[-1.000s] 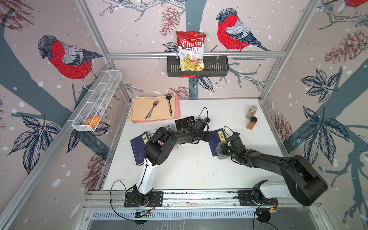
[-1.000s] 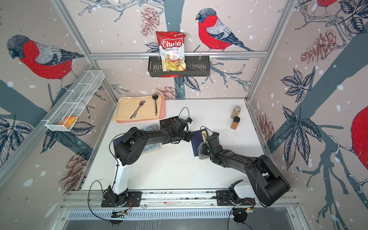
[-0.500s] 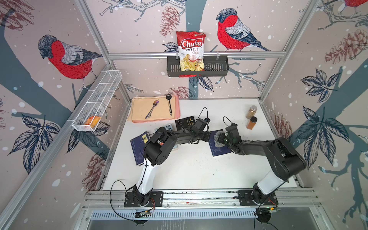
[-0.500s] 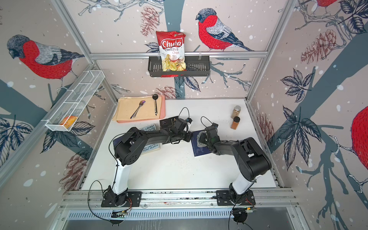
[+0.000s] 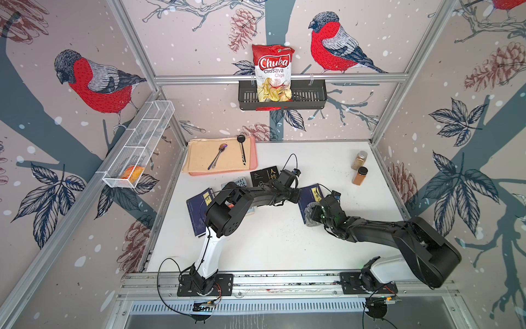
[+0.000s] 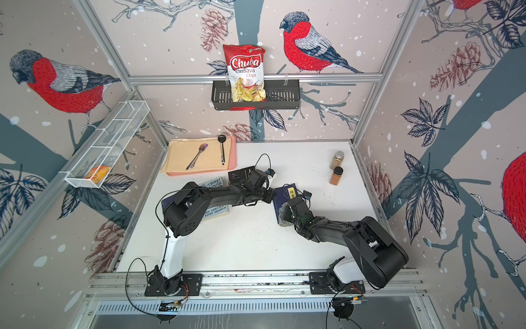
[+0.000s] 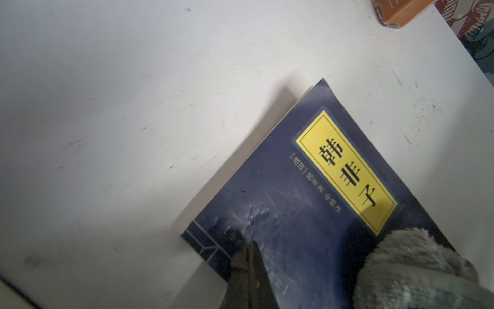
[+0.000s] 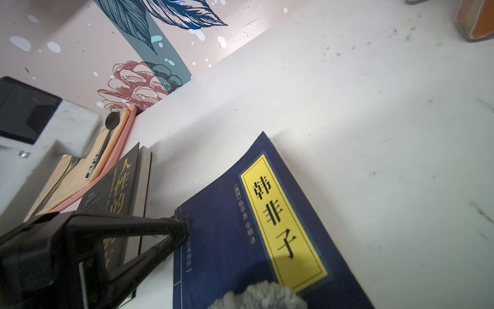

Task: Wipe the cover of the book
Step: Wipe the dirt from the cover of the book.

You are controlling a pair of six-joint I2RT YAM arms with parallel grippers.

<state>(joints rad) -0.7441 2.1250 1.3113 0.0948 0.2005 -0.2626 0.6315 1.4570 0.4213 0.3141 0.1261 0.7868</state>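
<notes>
I see the blue book [image 5: 312,193] lying flat near the middle of the surface [image 5: 270,247], a bit toward the right edge. Its cover faces up and has a yellow label [image 7: 344,171] with black writing on it.

My left claw [image 7: 247,250] is pressed together. Its tip sits on the cover, close to one side edge of the book.

My right claw [image 5: 314,211] is pinching a fluffy gray cloth [image 7: 414,267]. The cloth lies on the cover at the end of the book nearer the front edge of the surface, right by the end of the yellow label.

A black book [image 8: 115,192] lies near the blue one but does not touch it. It is on the side toward the back left corner, where a pink tray [image 5: 253,159] sits.
</notes>
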